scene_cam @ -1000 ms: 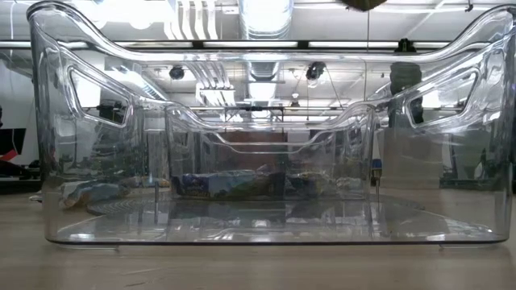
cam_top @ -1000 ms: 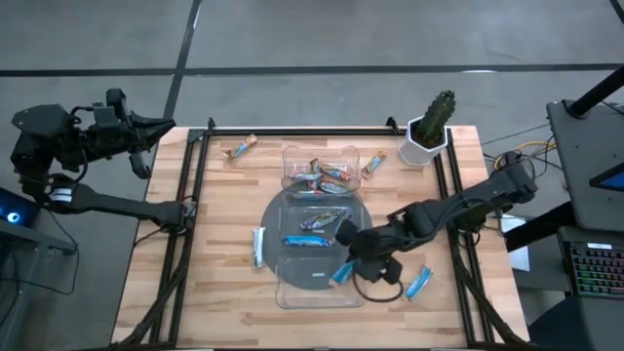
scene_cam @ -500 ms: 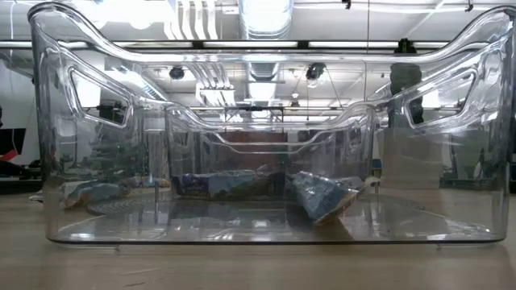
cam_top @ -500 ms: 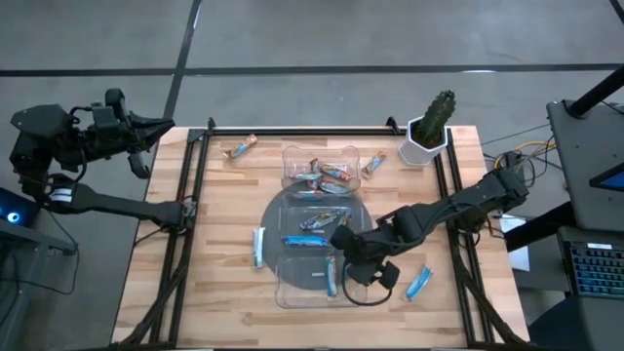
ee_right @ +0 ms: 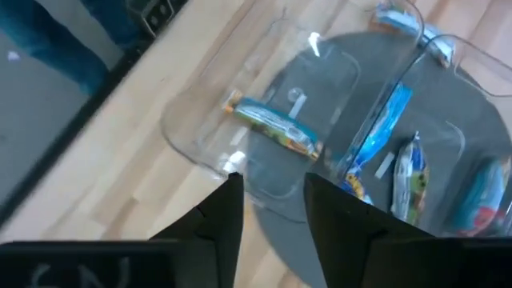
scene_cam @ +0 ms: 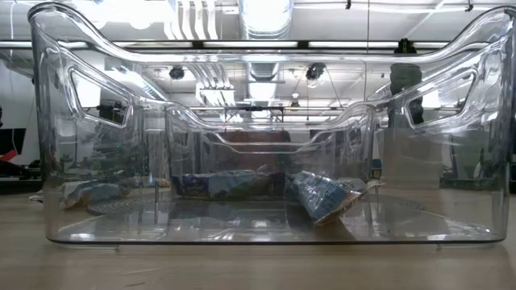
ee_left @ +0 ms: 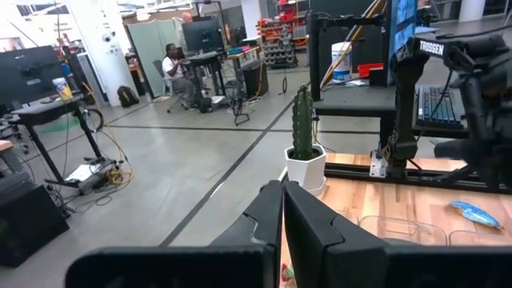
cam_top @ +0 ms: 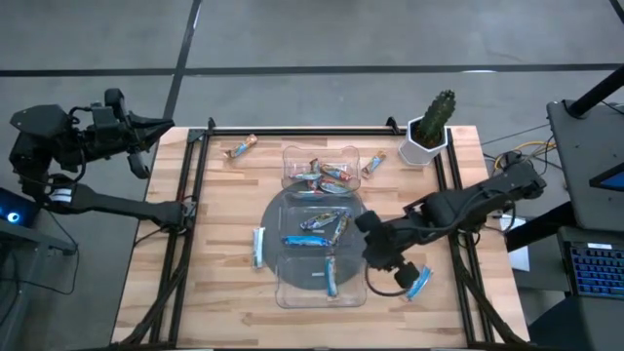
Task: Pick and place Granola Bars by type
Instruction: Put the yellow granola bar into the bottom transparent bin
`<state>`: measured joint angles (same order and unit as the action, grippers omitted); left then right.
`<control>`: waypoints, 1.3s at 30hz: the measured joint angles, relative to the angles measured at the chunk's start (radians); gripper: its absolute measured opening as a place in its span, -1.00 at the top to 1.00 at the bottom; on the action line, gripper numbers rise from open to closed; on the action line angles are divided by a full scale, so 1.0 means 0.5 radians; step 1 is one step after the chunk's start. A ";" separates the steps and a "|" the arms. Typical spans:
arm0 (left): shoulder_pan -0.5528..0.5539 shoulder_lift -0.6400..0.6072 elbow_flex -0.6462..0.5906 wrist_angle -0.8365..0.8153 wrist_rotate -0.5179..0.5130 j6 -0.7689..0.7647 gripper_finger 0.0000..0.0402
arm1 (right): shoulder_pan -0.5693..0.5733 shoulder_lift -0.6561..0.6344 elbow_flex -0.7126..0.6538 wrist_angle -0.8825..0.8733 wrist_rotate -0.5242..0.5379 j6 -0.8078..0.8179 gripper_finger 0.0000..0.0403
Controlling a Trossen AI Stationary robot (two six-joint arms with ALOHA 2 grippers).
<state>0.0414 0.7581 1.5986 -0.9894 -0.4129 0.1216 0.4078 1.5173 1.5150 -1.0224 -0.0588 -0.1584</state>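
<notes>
My right gripper (cam_top: 378,255) hovers just past the tray's (cam_top: 363,292) right edge, its fingers (ee_right: 226,214) parted with a gap between them and nothing held. Just beside it, inside the tray's nearest compartment, lies one light blue bar (cam_top: 331,276), slanted against the floor of that compartment in the low view (scene_cam: 322,197). In the next compartment, a little farther from my gripper, lie another blue bar (cam_top: 302,240) and two dark multicoloured bars (cam_top: 338,228). The far compartment holds a cluster of orange-brown bars (cam_top: 326,175). On my gripper's other side, close by on the bare wood, a blue bar (cam_top: 419,283) rests beside the arm. Across the tray from me, a further blue bar (cam_top: 258,246) lies on the table (cam_top: 224,283). Well beyond, toward the table's far edge, sit two loose orange-brown bars (cam_top: 240,147) (cam_top: 372,163), the second near a potted cactus (cam_top: 429,127). My left gripper (cam_top: 161,125) waits off the table's far left corner, fingers (ee_left: 268,216) pressed together and empty.
</notes>
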 joint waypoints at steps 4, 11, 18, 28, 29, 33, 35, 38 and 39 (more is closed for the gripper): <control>0.000 -0.004 0.000 -0.002 -0.001 0.041 1.00 | 0.058 -0.072 -0.013 -0.006 0.003 0.158 0.26; 0.000 -0.009 0.000 -0.018 0.000 0.043 1.00 | 0.151 -0.128 -0.052 -0.116 0.059 0.403 0.07; 0.001 -0.009 0.000 -0.116 -0.001 0.028 1.00 | 0.245 -0.160 -0.180 -0.227 0.014 0.588 0.03; 0.000 -0.009 0.000 -0.118 0.000 0.021 1.00 | 0.421 -0.249 -0.553 -0.245 -0.099 0.748 0.05; 0.001 -0.009 0.000 -0.118 0.000 0.021 1.00 | 0.433 -0.270 -0.595 -0.238 -0.114 0.776 0.05; 0.000 -0.009 0.000 -0.118 0.000 0.019 1.00 | 0.478 -0.384 -0.766 -0.154 -0.148 0.888 0.05; 0.001 -0.009 0.000 -0.118 0.000 0.018 1.00 | 0.492 -0.450 -0.850 -0.071 -0.148 0.949 0.05; 0.000 -0.009 0.000 -0.118 0.000 0.018 1.00 | 0.509 -0.542 -0.966 0.048 -0.147 1.010 0.05; 0.000 -0.009 0.000 -0.118 0.000 0.018 1.00 | 0.512 -0.567 -1.001 0.075 -0.148 1.014 0.05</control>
<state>0.0414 0.7536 1.5986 -1.0485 -0.4129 0.1307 0.6640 1.2340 1.0146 -0.9849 -0.1326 0.3485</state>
